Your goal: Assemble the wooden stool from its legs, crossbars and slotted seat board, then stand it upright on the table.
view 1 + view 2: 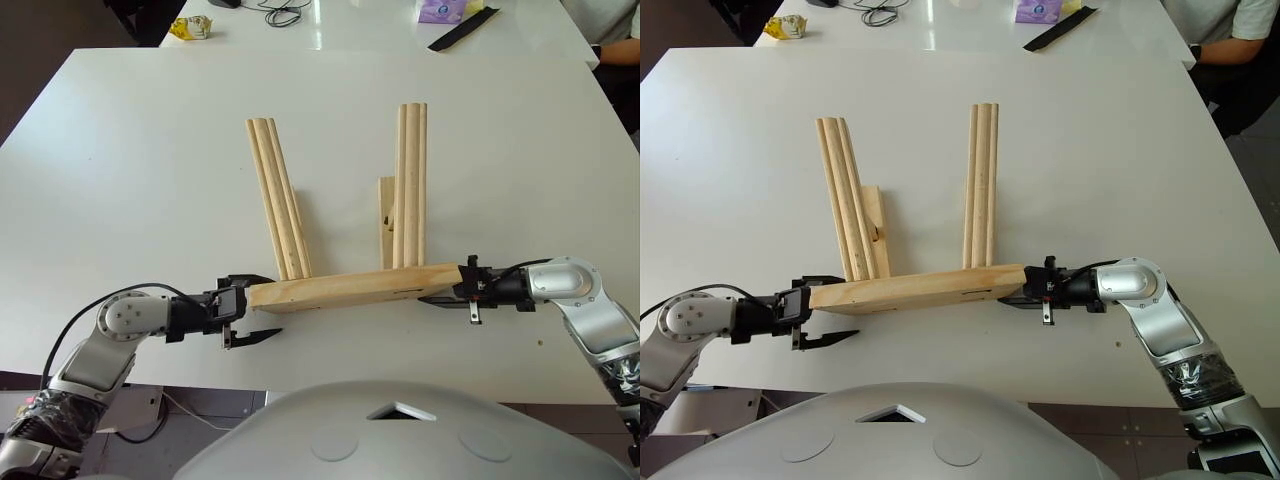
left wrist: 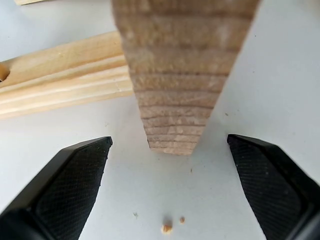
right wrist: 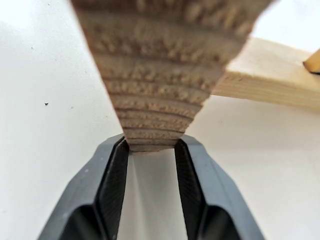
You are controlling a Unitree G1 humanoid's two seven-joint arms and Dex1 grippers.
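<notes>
1. Board (image 1: 355, 288) lies on the table (image 1: 120, 150) with its long axis running left-right in front of the robot. One arm is at each end.
2. Two leg sets run from the board's far side, away from the robot: left legs (image 1: 280, 200) and right legs (image 1: 410, 185). They look seated in the board, so the stool reads as assembled but lying on its side.
3. Right gripper (image 1: 445, 293) is at the board's right end, in line with the long axis. Its fingers (image 3: 112, 180) are pinched onto the end grain (image 3: 160, 75), so it has a firm hold.
4. Left gripper (image 1: 262, 306) is at the board's left end, also on axis. Its fingers (image 2: 65, 190) are spread wide, with the board end (image 2: 175, 75) between them and a clear gap on both sides. It holds nothing.
5. Key relation: both grippers sit on the board's long axis, which is the natural hinge for tipping the legs down.
6. My read is that the left needs to close on its end first. With one end held, the board would likely twist, not roll.
7. Risk: an end-grain pinch is a narrow grip and may slip under the legs' weight.
</notes>
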